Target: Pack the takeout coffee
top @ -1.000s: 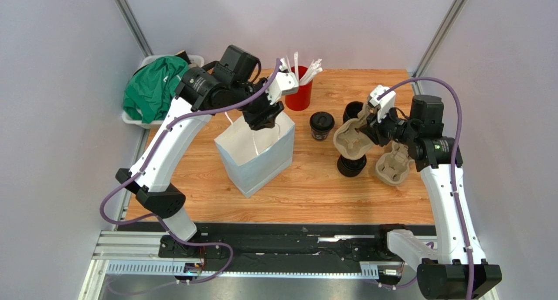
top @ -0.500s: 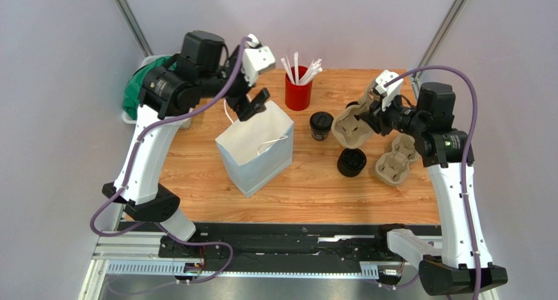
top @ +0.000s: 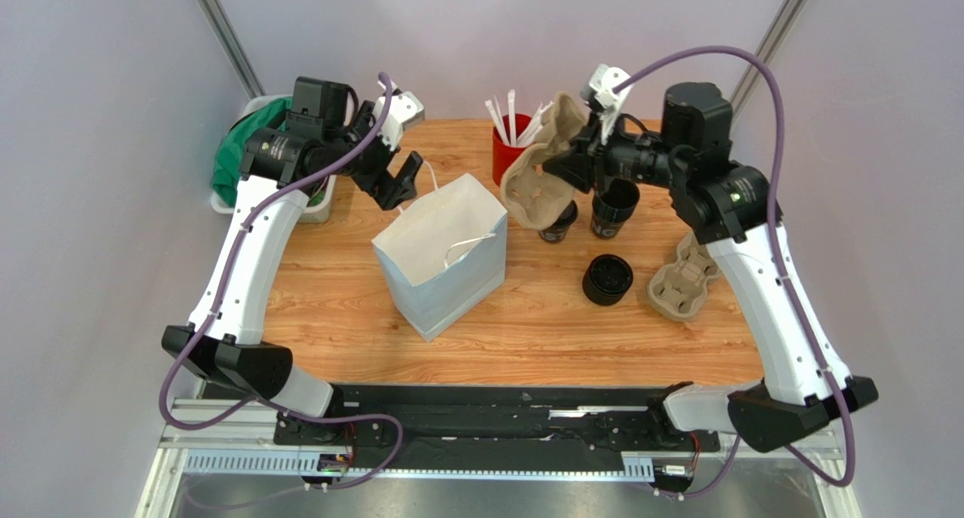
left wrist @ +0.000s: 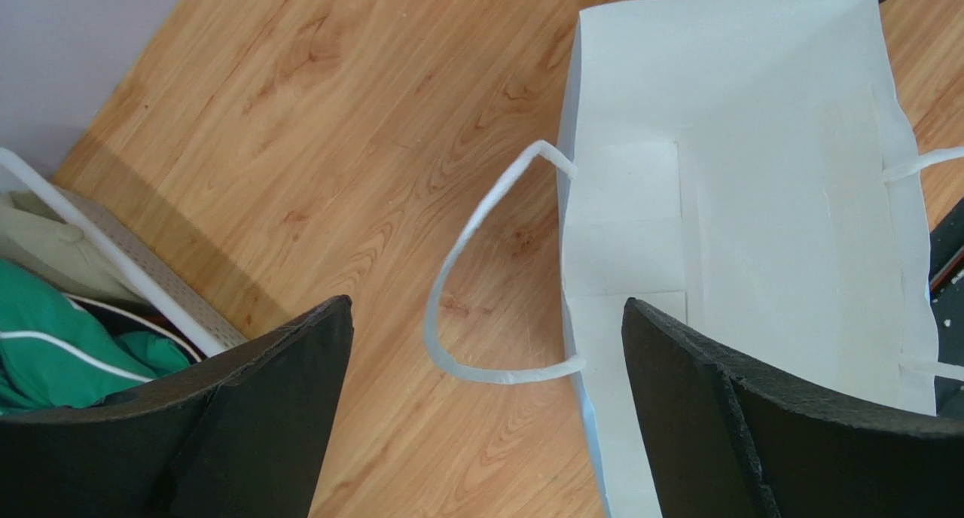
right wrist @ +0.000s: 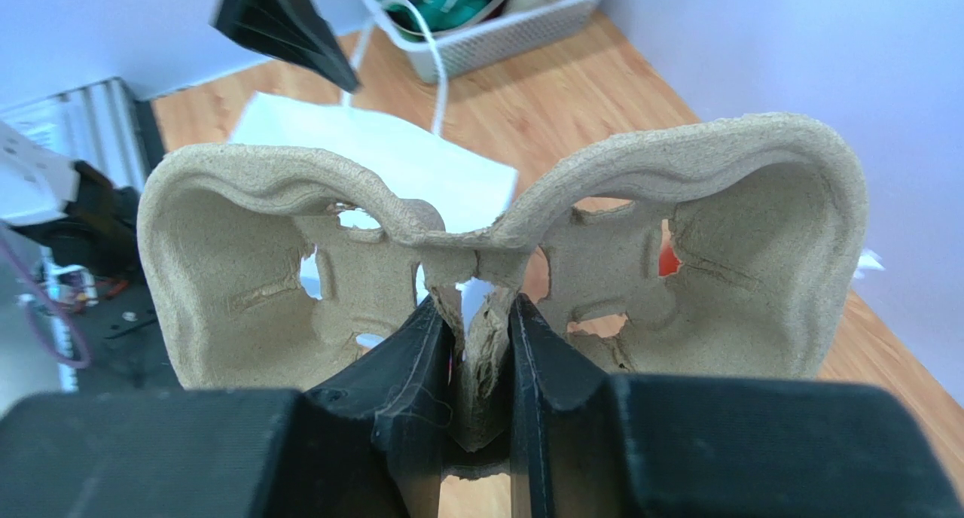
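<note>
Right end effector [right wrist: 475, 343] pinches the centre rib of a brown moulded-pulp two-slot carrier [top: 536, 170], aloft just right of the white paper bag [top: 444, 272]. Small black cups and a stack of lids stand on the tabletop [top: 543, 337] further right, nearest that arm. Left end effector [top: 394, 182] gapes empty behind the bag.

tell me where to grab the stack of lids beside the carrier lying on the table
Take the stack of lids by its round side, coming straight down from above. It seems to stand upright and is open on its near and far sides, so close across those; the spare carrier crowds its right.
</note>
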You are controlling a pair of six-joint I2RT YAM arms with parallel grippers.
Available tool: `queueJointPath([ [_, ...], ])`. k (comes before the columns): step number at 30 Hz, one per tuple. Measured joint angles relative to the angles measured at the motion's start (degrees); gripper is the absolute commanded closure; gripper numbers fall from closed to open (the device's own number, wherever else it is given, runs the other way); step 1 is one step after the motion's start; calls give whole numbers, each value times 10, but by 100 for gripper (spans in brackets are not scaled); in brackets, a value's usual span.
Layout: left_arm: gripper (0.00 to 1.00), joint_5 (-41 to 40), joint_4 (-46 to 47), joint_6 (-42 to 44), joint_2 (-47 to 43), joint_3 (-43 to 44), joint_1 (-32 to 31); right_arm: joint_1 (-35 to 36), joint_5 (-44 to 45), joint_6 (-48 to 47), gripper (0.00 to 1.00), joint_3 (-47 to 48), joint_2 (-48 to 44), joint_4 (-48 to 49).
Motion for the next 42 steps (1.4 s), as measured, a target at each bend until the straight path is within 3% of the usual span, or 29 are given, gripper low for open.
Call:
queueJointPath([
  [10, 12, 73, 45, -23, 5, -1, 48, 89, -71, 99, 81, 96, 111, 28],
  [18, 33, 106, 73, -35, 16, -7, 72, 99, -155, 224, 81, 107, 162, 95],
  [31, 36, 136, 105, -57, 28, -49, 78, 147, -184, 343, 81, 37, 179, 194],
  [42, 36, 129, 150, -91, 25, -79, 80, 148, -129, 364, 81, 9, 233, 188],
])
